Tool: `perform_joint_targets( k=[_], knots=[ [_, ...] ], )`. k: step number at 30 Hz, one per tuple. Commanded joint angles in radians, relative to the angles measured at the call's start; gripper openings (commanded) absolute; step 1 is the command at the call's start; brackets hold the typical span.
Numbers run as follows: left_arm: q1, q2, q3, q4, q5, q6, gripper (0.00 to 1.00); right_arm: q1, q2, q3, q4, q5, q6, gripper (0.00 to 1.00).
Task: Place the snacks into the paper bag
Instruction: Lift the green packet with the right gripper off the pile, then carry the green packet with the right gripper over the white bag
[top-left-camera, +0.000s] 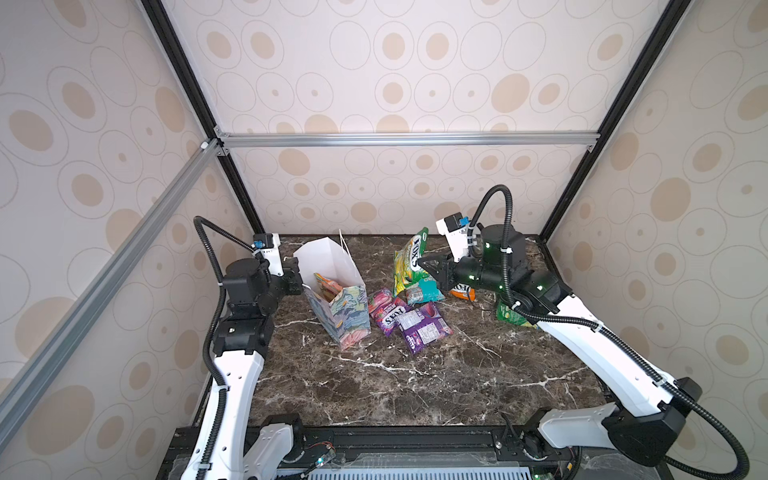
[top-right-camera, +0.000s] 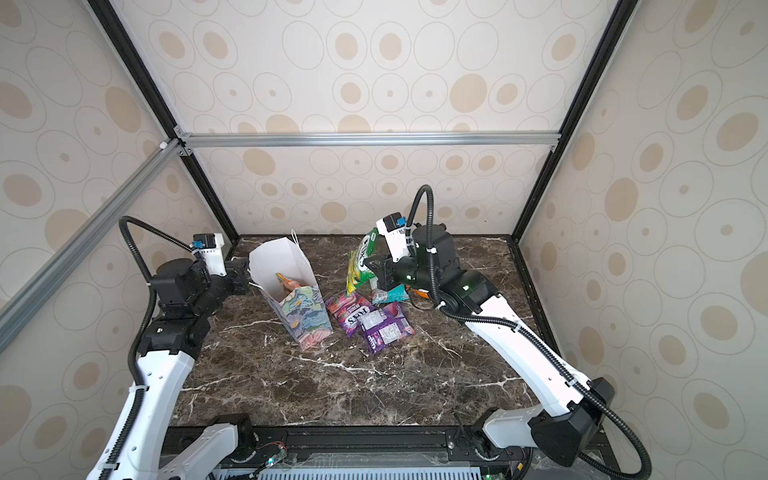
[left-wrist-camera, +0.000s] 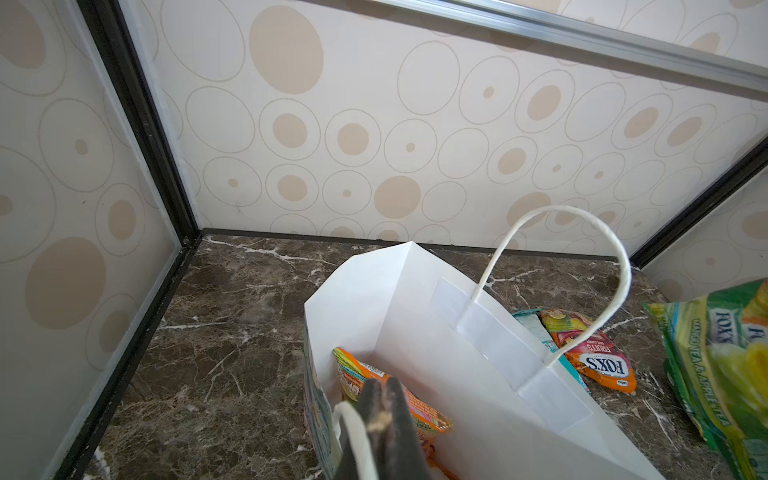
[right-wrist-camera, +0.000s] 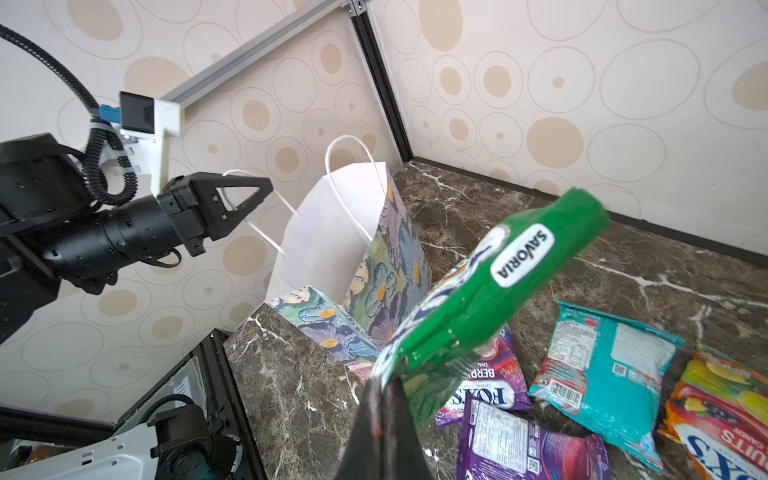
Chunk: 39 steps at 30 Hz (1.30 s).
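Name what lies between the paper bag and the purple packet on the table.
The pink-red packet lies there, overlapping the purple packet and close beside the paper bag. It shows in both top views.

I see the paper bag (top-left-camera: 349, 320) painted outside in pastel florals (blues, greens, purples, dabs of orange) and plain white inside, with white cord handles (left-wrist-camera: 619, 266). The packet inside (left-wrist-camera: 357, 374) is orange with multicolour print. Right of the bag, the yellow-green packet (top-left-camera: 409, 262) has a solid green top band. Nearer me are a pink-red packet (top-left-camera: 382, 307) and a purple packet (top-left-camera: 424, 332). Further right are a teal packet (top-left-camera: 426, 293), an orange fruit-print packet (right-wrist-camera: 723, 399) and a dark green packet (top-left-camera: 511, 316). The table (top-left-camera: 415, 395) is dark brown marble, veined white. The walls (top-left-camera: 395, 83) are cream with beige ovals.
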<state>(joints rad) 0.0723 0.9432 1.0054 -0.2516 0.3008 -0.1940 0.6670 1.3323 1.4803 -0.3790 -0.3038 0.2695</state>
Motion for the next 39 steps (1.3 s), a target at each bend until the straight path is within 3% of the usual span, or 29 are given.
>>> perform_joint_targets(
  k=[1,27,39],
  knots=[
    [0.008,-0.016,0.006,0.006,-0.006,0.012,0.0,0.028,0.015,0.067,0.054,-0.009,-0.038,0.0],
    [0.008,-0.013,0.007,0.002,-0.009,0.014,0.0,0.192,0.287,0.536,0.04,-0.032,-0.19,0.0],
    [0.007,-0.011,0.007,0.003,-0.007,0.012,0.0,0.249,0.45,0.769,-0.049,-0.071,-0.23,0.0]
  ],
)
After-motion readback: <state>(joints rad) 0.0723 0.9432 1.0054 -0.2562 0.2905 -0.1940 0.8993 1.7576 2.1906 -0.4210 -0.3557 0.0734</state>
